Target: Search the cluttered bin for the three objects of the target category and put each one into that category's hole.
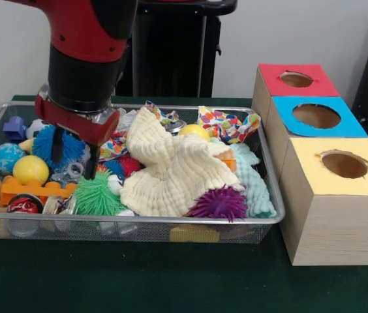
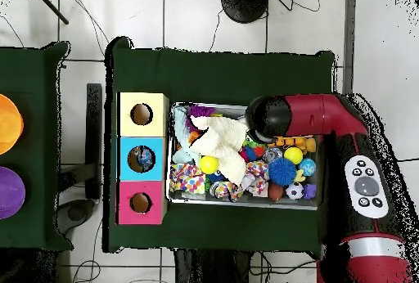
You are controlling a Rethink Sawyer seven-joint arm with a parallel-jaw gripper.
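Observation:
The wire mesh bin point(image 1: 138, 225) is full of toys; it also shows in the overhead view point(image 2: 245, 204). My gripper point(image 1: 74, 156) hangs low over its left part, open, with one finger point(image 1: 57, 147) in front of a blue spiky ball point(image 1: 73, 145) and the other point(image 1: 91, 164) near a green spiky ball point(image 1: 96, 195). A clear crinkly plastic bottle point(image 1: 72, 172) lies between the fingertips. The blue-topped box's hole point(image 1: 316, 116) is to the right of the bin. In the overhead view this hole point(image 2: 141, 159) shows something pale and bluish inside. The arm's head point(image 2: 268, 118) hides the gripper there.
A cream cloth point(image 1: 171, 169) covers the bin's middle, with a purple spiky ball point(image 1: 218, 203) in front. A yellow ball point(image 1: 30, 169), an orange brick point(image 1: 37, 189) and a red can point(image 1: 24, 205) lie at the left. The red-topped box point(image 1: 296, 79) and the yellow-topped box point(image 1: 344, 164) flank the blue one.

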